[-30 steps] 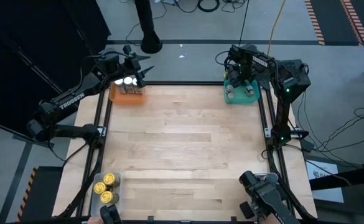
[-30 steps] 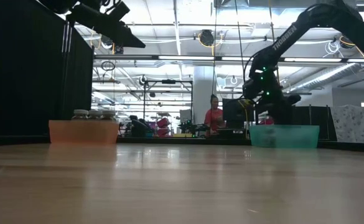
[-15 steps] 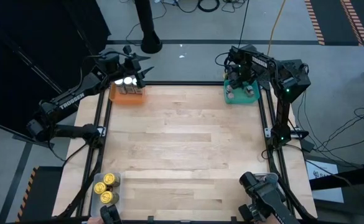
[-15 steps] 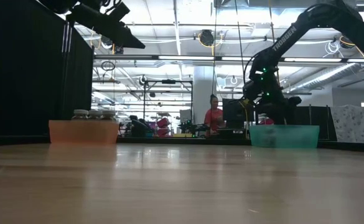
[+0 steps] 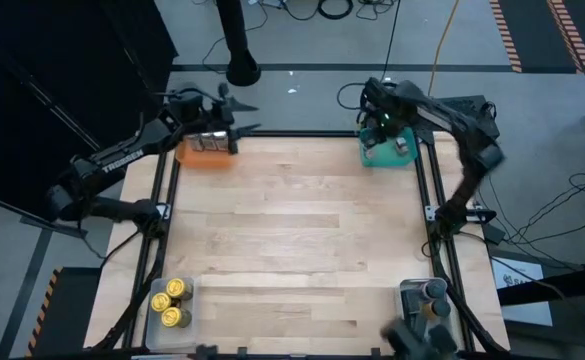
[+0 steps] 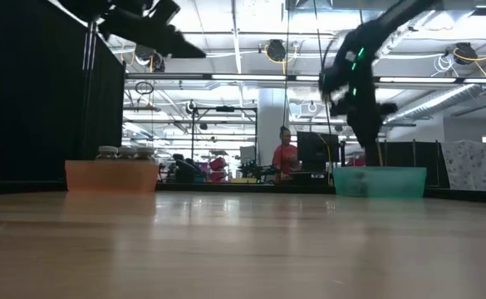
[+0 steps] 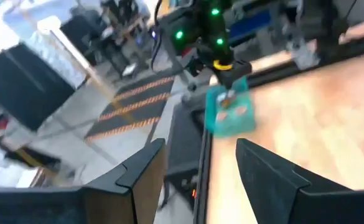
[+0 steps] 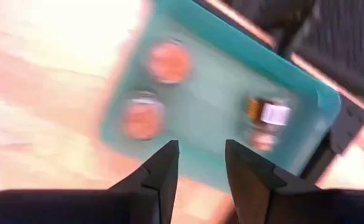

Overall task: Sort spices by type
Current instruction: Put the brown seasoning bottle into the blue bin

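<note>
The wooden table (image 5: pixel 292 230) is seen from above. At about eleven o'clock on it, an orange tray (image 5: pixel 204 152) is set, and small grey-lidded jars (image 6: pixel 126 153) are kept inside it. The left gripper (image 5: pixel 234 116) is held up in the air just past the far side of that tray. Its two fingers (image 7: pixel 266 171) are spread apart, and nothing is held between them.

At about one o'clock, a teal tray (image 5: pixel 389 152) is set at the table's far edge. Three small jars (image 8: pixel 145 116) are seen in it from the right wrist view: two with round reddish tops side by side near one end, and one on its own near the other end. The right gripper (image 5: pixel 384 118) is held up over the far part of this tray. A small gap is left between its fingers (image 8: pixel 163 171), and nothing is seen in the gap. No jar is touched by it.

At about seven o'clock, three gold-topped jars (image 5: pixel 171 303) are kept close together in a clear tray (image 5: pixel 155 318). At about five o'clock, dark-topped jars (image 5: pixel 433 290) are kept in another clear tray (image 5: pixel 412 292).

Far behind the table, a person in a red top (image 6: pixel 286 154) is seen in the room.
</note>
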Action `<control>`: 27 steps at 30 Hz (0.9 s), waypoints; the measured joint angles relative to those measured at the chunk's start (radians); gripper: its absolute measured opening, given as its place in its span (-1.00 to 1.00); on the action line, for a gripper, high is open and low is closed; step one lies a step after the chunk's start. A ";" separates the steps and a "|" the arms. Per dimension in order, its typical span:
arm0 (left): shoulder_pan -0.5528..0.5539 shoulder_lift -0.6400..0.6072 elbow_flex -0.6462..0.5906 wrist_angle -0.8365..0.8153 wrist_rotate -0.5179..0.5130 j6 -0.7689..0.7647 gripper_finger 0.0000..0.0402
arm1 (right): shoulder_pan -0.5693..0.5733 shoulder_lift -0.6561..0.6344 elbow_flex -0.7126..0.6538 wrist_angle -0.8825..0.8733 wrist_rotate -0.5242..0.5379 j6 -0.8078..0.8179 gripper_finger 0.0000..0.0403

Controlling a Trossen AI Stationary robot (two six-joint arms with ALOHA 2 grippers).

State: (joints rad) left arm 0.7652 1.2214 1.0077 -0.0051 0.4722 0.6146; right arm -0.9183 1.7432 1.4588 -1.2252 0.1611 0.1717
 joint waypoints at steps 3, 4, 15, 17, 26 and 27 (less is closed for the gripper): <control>-0.061 0.065 0.019 0.095 0.002 -0.046 0.01 | 0.074 -0.200 -0.153 0.163 -0.006 0.040 -0.46; -0.083 0.094 0.032 0.118 0.007 -0.054 0.01 | 0.095 -0.263 -0.206 0.215 0.005 0.060 -0.46; -0.261 0.583 0.323 0.406 0.115 -0.239 0.01 | 0.160 -0.728 -0.567 0.627 0.082 0.264 -0.47; -0.273 0.652 0.374 0.412 0.097 -0.295 0.01 | 0.159 -0.750 -0.574 0.643 0.080 0.265 -0.47; -0.312 0.778 0.428 0.405 0.033 -0.347 0.01 | 0.161 -0.755 -0.574 0.672 0.083 0.246 -0.46; -0.315 0.779 0.429 0.410 0.024 -0.342 0.01 | 0.161 -0.748 -0.574 0.673 0.094 0.255 -0.46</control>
State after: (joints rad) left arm 0.4506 1.9999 1.4365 0.4050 0.4966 0.2725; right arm -0.7570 0.9951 0.8852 -0.5521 0.2547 0.4269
